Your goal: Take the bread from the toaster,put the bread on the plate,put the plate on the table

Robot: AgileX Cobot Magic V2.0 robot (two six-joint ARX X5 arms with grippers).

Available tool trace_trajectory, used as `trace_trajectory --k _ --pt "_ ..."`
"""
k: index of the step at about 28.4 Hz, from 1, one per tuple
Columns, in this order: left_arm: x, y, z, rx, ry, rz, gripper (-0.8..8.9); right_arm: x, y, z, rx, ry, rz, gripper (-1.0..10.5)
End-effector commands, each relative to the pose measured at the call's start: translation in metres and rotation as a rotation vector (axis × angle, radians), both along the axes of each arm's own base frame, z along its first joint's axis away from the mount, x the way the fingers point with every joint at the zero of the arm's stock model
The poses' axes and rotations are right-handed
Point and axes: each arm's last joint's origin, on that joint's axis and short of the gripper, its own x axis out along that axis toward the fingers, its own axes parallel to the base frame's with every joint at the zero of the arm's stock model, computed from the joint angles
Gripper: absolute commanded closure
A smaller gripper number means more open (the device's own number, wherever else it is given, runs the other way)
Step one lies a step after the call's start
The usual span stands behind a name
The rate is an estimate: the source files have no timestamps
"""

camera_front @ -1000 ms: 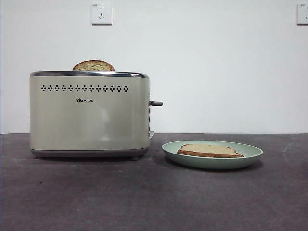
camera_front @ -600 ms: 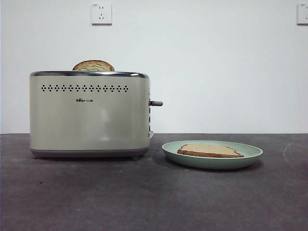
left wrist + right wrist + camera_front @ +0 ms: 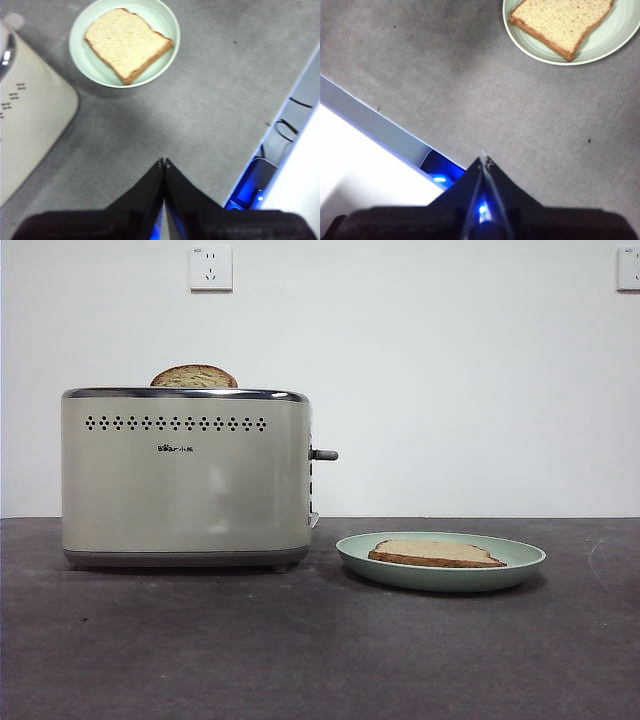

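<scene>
- The bread (image 3: 436, 553) lies flat in the plate (image 3: 520, 570), which sits on the table (image 3: 300, 650) just beside the toaster (image 3: 186, 480), on the side with its lever (image 3: 324, 455).
- From the front only the slice's near crust edge and a sliver of its face show, since the camera sees the flat slice almost edge-on.
- A second, dome-topped slice (image 3: 194, 377) pokes out of the toaster, with only its rounded top visible above the chrome rim.
- The left gripper (image 3: 164, 162) hangs above the bare table with its jaws pressed together, holding nothing; only a corner of the toaster (image 3: 30, 115) shows in its camera.
- The right gripper (image 3: 483, 161) is likewise closed tip to tip and empty; its camera cuts off the plate (image 3: 600, 50) and the bread (image 3: 560, 22).
- Neither arm shows in the front view.
</scene>
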Motion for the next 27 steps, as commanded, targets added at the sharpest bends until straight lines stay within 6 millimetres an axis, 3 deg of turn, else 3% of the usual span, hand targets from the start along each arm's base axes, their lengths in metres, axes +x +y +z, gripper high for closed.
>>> trace_trajectory --k 1,7,12,16,21,27 --pt "0.006 0.003 0.005 -0.02 -0.083 0.034 8.17 0.0 0.0 0.0 0.001 0.001 -0.005 9.5" --pt "0.026 0.02 0.043 -0.195 -0.417 0.059 8.17 0.0 0.0 0.0 0.0 0.002 -0.005 9.5" --pt "0.022 0.062 0.072 -0.33 -0.55 0.06 8.17 0.0 0.0 0.0 0.001 0.001 -0.005 9.5" --pt "0.012 0.102 0.081 -0.337 -0.629 0.146 8.17 -0.001 0.0 0.0 0.001 0.001 -0.005 9.5" --pt "-0.007 0.14 0.063 -0.345 -0.779 0.307 8.17 0.0 0.0 0.0 0.001 0.001 -0.006 9.5" --pt "-0.026 0.165 -0.004 -0.337 -0.921 0.446 8.17 -0.001 0.0 0.0 0.001 0.001 -0.005 9.5"
